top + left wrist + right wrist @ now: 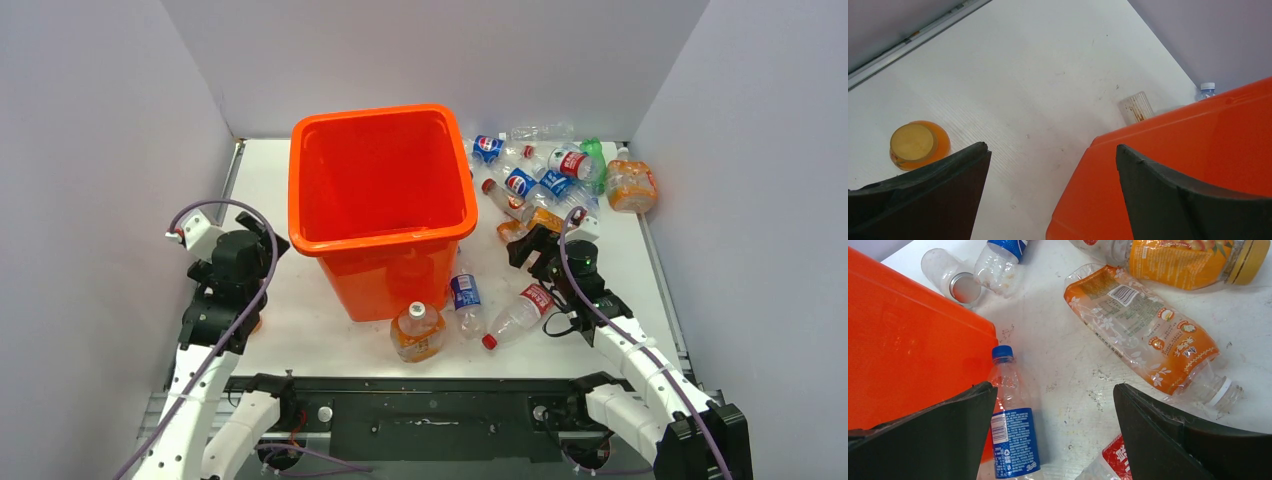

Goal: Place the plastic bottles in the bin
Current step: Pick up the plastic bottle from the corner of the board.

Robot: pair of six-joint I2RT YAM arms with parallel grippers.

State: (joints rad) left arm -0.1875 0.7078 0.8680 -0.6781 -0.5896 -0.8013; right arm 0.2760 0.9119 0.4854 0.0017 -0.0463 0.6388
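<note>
The orange bin [300,190] stands mid-table. Several bottles lie in a pile [545,180] to its right at the back, with a squat orange one [631,185] beyond. A squat orange bottle [417,331], a blue-labelled one [466,298] and a red-labelled one [522,308] lie in front of the bin. My right gripper [528,250] is open and empty above the table; in its wrist view the gripper [1054,387] hangs between the blue-labelled bottle [1010,435] and the red-labelled one [1110,462]. My left gripper [265,238] is open and empty beside the bin's left wall [1173,165].
In the right wrist view a crushed orange-labelled bottle [1143,335] lies ahead and the bin wall [908,340] is at the left. In the left wrist view an orange bottle [918,145] stands to the left. Grey walls enclose the table on three sides.
</note>
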